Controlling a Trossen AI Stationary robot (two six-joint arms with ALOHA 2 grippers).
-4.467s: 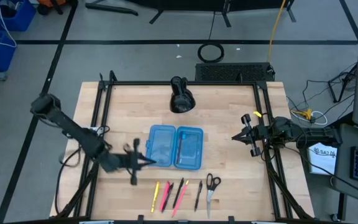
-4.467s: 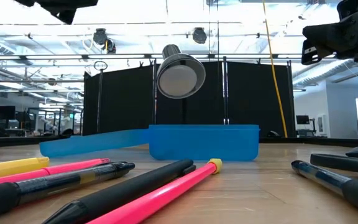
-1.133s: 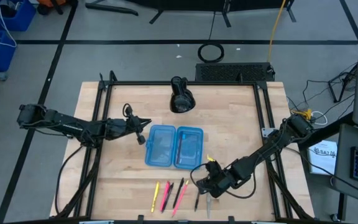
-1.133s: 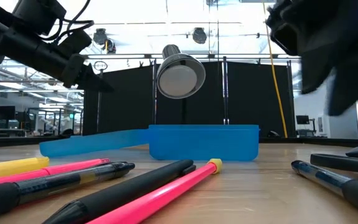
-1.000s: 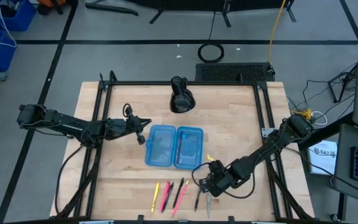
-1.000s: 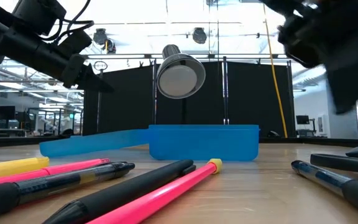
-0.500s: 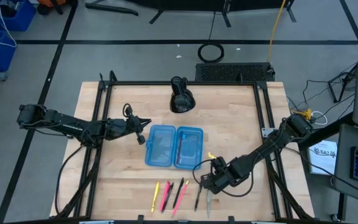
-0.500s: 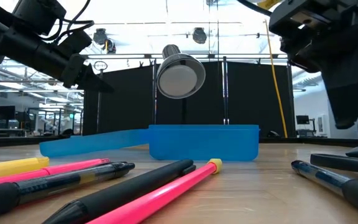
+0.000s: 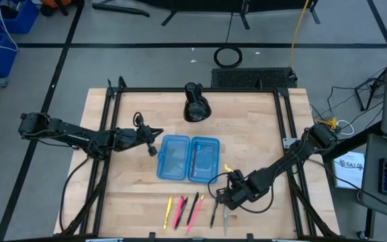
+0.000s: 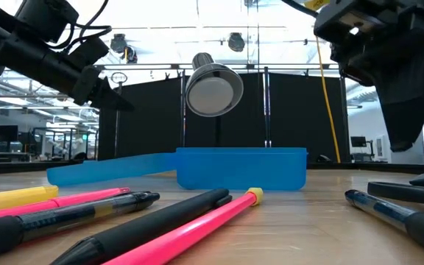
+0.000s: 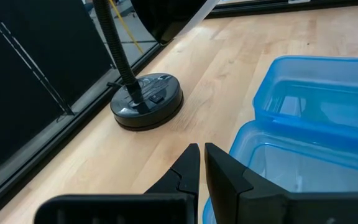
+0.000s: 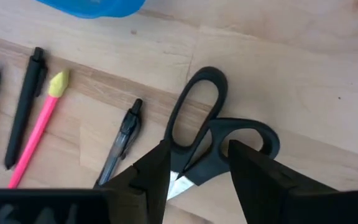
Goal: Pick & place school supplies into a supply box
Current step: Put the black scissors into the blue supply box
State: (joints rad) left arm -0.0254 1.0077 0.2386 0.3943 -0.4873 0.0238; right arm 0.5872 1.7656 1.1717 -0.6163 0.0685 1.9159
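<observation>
High view | wooden table (image 9: 254, 131) | black-curtained room | right tool (image 12: 194, 167) over scissors (image 12: 210, 134)

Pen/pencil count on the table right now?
6, in a front-edge row: yellow pencil, pink pen, clear-barrel black pen, black pen, yellow-tipped pink pen, dark pen next to the scissors. None seem hidden.

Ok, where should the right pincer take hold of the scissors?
Grip the scissors at the pivot neck just past the two handle loops, coming straight down. They lie flat on the table, and the open right pincer already straddles that narrow part.
</observation>
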